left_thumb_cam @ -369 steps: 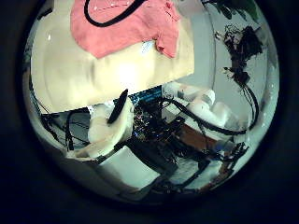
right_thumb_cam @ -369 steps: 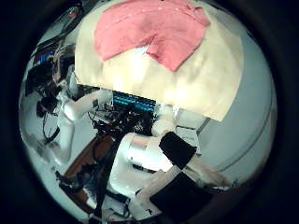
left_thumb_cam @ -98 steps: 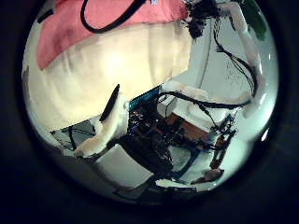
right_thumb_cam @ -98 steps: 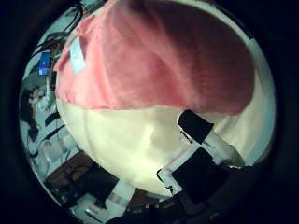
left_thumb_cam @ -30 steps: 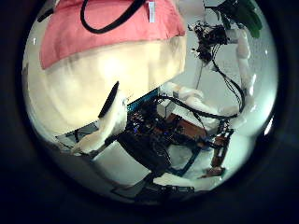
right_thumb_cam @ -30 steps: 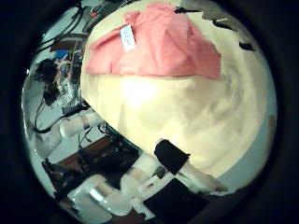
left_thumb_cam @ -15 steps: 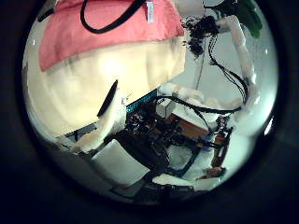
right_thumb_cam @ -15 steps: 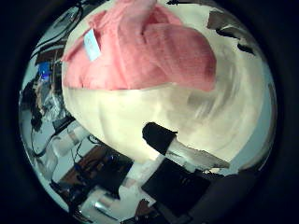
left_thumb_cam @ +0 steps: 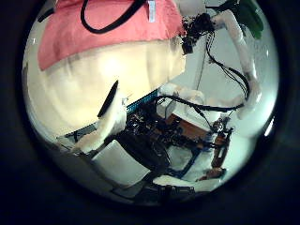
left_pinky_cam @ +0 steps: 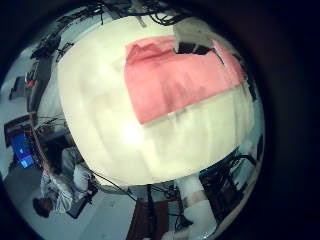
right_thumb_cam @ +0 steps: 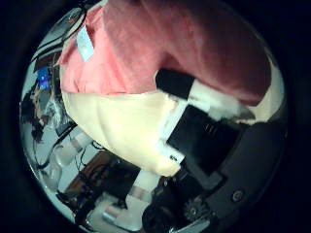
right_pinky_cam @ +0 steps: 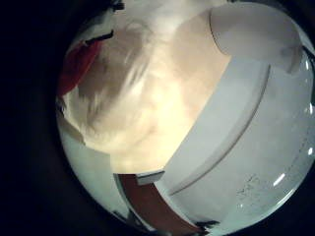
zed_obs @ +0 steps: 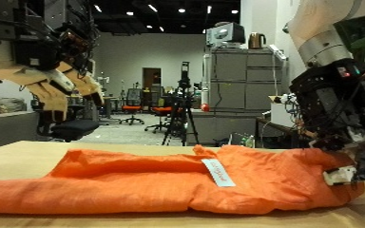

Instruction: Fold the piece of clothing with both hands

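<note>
The room behind is big, with lights in the ceiling, a tall grey cabinet (zed_obs: 243, 87) and office chairs. In front is a table with a pale tan top (zed_obs: 18, 152). An orange piece of clothing (zed_obs: 182, 180) lies flat on the table top and stretches across most of it. It has a small white tag (zed_obs: 220, 172) on top, near the middle.

The left hand (zed_obs: 59, 84) is up in the air, high over one end of the clothing. It touches nothing. Its fingers (zed_obs: 46, 95) point down and are spread loosely, with nothing held in them.

The right hand (zed_obs: 339, 128) is low, at the other end of the clothing. Its fingertips (zed_obs: 345, 174) come down to the edge of the cloth there. From the outside view you cannot tell if they pinch the cloth or only rest on it.

In the right thumb side palm view the clothing (right_thumb_cam: 175, 49) is very close to the palm and fills much of the picture, and the tag (right_thumb_cam: 86, 45) shows near its edge. A black and white finger (right_thumb_cam: 190, 92) lies right against the cloth, but the grip itself is not clear.

The left little finger side palm view looks down from high up. The whole table top (left_pinky_cam: 110, 120) shows, with the clothing (left_pinky_cam: 180, 78) lying flat on one part of it. The right hand (left_pinky_cam: 198, 38) sits at one end of the cloth.
</note>
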Tool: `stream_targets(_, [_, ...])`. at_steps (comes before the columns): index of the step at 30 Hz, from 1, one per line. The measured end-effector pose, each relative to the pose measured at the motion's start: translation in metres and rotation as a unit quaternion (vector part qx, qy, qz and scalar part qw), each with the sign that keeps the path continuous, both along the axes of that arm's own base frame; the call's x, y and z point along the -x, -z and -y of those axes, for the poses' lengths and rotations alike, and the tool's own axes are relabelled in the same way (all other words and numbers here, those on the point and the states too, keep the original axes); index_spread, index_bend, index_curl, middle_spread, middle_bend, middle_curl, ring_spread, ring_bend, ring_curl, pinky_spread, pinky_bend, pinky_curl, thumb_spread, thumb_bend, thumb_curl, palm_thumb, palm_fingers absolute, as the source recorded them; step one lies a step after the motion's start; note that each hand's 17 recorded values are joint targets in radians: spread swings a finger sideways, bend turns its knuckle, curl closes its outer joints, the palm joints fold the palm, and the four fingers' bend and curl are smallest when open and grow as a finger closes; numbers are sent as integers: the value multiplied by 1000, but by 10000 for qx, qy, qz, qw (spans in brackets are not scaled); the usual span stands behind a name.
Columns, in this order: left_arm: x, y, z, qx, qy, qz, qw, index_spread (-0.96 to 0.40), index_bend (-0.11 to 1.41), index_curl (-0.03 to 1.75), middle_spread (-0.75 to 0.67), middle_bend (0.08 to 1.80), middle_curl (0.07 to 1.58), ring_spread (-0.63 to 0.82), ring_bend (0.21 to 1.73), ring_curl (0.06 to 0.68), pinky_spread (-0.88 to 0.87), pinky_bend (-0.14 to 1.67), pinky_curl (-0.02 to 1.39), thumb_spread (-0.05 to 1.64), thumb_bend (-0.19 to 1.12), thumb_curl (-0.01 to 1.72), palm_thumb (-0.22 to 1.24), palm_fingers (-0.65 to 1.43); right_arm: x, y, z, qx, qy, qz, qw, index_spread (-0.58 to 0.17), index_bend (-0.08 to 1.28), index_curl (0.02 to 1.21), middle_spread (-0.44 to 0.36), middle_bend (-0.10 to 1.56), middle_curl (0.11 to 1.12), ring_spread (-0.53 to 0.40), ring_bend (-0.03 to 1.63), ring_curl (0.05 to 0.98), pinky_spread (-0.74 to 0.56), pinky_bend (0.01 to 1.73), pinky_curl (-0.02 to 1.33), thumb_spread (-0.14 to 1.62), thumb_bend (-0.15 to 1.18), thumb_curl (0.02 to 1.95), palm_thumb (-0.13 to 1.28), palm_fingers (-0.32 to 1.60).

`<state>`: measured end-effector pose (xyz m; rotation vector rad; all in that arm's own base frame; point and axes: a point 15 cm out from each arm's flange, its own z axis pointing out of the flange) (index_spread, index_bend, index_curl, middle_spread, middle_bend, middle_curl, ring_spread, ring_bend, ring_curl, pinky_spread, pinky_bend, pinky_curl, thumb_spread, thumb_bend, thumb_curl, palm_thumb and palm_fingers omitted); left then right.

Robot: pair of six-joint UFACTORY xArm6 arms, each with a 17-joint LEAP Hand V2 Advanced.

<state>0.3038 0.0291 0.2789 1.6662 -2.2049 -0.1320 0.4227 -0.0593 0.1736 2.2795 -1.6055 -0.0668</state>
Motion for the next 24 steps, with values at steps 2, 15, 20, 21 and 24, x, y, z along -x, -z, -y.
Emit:
stream_targets(2, [1, 0, 0, -1, -7, -3, 10000, -123, 178, 365, 107, 180, 303, 252, 527, 215, 151, 387, 343, 1160, -17, 303, 538, 158, -10, -3, 3, -40, 8, 235, 9997, -437, 708, 729, -238, 968, 706, -291, 1150, 515, -485, 1137, 423, 938, 70, 432, 775, 1323])
stream_targets(15, [2, -3, 0, -11, -25, 34, 10000, -122, 177, 364, 107, 182, 304, 252, 530, 214, 151, 386, 342, 1163, -17, 306, 542, 159, 8, -24, 9, -649, -148, 86, 9977, -320, 1008, 899, -158, 1237, 812, -225, 1334, 640, -283, 1346, 573, 897, 188, 669, 1108, 1159])
stream_targets(20, [2, -6, -4, -8, -55, 78, 10000, -123, 180, 363, 108, 182, 305, 252, 526, 212, 151, 382, 341, 1163, -17, 307, 542, 164, 19, -54, 23, -692, -114, 203, 9973, -291, 1031, 913, -143, 1264, 819, -218, 1356, 666, -259, 1365, 600, 898, 182, 740, 1104, 1131])
stream_targets(21, [2, -7, -4, -12, -50, 84, 10000, -123, 179, 363, 106, 181, 305, 252, 525, 212, 151, 383, 341, 1163, -17, 307, 542, 165, 22, -58, 33, -694, -34, 224, 9973, -287, 1033, 915, -139, 1267, 819, -217, 1357, 670, -257, 1369, 605, 898, 178, 753, 1100, 1128])
stream_targets(24, [2, -8, -5, -25, -46, 97, 9999, -123, 179, 363, 108, 180, 305, 252, 523, 211, 151, 382, 340, 1163, -17, 307, 542, 166, 37, -77, 61, -726, 217, 291, 9967, -275, 1040, 919, -131, 1275, 819, -215, 1359, 679, -248, 1372, 618, 903, 167, 789, 1086, 1121])
